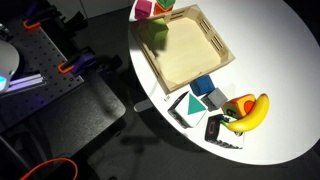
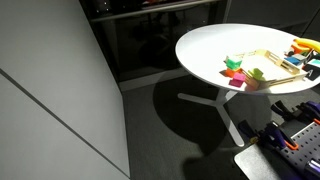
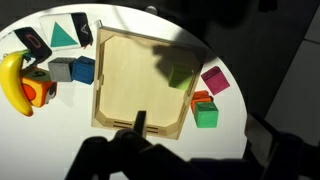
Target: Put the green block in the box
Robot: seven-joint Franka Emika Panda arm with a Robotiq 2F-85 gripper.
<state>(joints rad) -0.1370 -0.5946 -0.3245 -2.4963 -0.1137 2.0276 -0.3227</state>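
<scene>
Gripper (image 3: 140, 124): shown only as a dark silhouette along the bottom edge of the wrist view, over the near rim of the box (image 3: 130, 85). Whether the jaws are apart or together cannot be told. Nothing is seen held.
Green block (image 3: 207, 116): rests on top of the orange block, outside the box and just beside the rim that runs down the right of the wrist view, close to the near corner.
Neighbours: an orange block (image 3: 201, 99) sits directly under the green block. A pink block (image 3: 214, 80) sits a little beyond it along the same rim.
Lookalike: a paler yellow-green cube (image 3: 180, 72) sits in shadow inside the box by that rim and is not to be confused with the target.
Offset: the green block is seen to the right of the gripper in the wrist view, apart from it, with no contact.
Handling: the block is judged light, rigid and not fragile. Its faces are probably smooth, so some slip is to be expected under a loose grip.
Grip: best taken across two opposite flat faces, centred.
Risk: the orange block is likely to be nudged if a jaw is lowered too far.
Far side: a banana (image 3: 12, 82) and a blue block (image 3: 83, 69) lie well apart from the target.
</scene>
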